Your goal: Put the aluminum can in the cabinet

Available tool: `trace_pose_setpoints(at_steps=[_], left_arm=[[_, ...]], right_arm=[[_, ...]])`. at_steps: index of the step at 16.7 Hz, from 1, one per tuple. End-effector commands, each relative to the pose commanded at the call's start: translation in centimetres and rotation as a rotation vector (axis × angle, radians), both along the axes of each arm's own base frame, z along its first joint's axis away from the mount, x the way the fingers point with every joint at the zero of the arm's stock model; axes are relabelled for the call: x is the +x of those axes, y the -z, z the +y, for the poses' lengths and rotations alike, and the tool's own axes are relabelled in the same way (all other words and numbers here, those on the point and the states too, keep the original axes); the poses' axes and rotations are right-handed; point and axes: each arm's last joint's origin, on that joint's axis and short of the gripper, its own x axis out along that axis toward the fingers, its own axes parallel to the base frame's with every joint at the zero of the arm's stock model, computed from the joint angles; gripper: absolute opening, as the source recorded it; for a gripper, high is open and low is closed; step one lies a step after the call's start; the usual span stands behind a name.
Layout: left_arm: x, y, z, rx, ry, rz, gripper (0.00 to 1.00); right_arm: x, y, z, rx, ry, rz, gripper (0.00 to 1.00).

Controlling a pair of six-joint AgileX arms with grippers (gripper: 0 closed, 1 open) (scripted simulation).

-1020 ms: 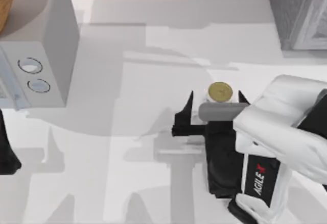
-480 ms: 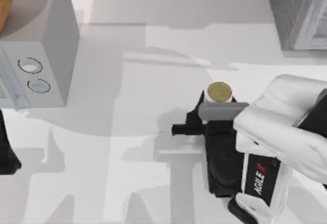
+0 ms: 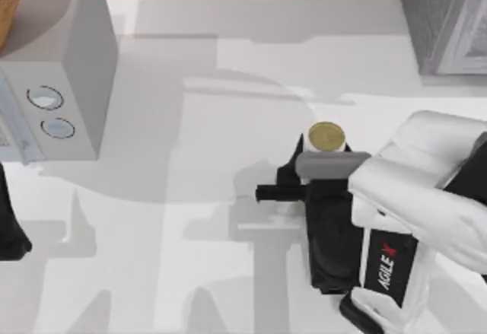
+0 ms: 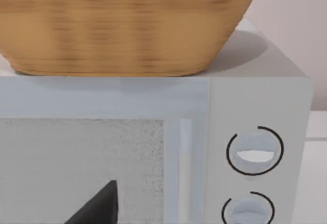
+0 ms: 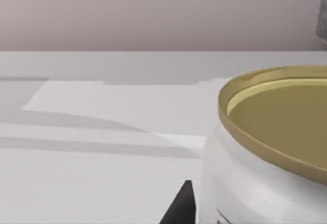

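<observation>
While our left arm is sitting parked by the pale grey two-knob box (image 3: 53, 106) at the desk's (image 3: 190, 197) left, our right jaws (image 3: 323, 159) are clamping the small white gold-topped aluminum can (image 3: 326, 137) mid-desk, ready for lifting toward the dark speckled cabinet (image 3: 441, 18). A second ago they were gaping wide.

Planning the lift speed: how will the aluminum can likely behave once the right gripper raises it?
The aluminum can looks small beside the right gripper, so probably light. Its smooth, rounded white wall may slip or twist between narrow fingers. It stands upright on the table; if knocked over, the cylinder would likely roll.
</observation>
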Motion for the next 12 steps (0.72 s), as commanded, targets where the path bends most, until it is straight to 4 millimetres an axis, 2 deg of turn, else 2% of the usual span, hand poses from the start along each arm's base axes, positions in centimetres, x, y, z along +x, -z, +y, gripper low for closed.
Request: trace_pose_setpoints(at_steps=[6,12], left_arm=[[0.0,0.0,0.0,0.0,0.0,0.0,1.0],[0.0,0.0,0.0,0.0,0.0,0.0,1.0]], right_arm=[[0.0,-0.2,0.0,-0.001,-0.002,0.003,0.0],[0.6,-3.9,0.5,-0.001,-0.004,0.002,0.0]])
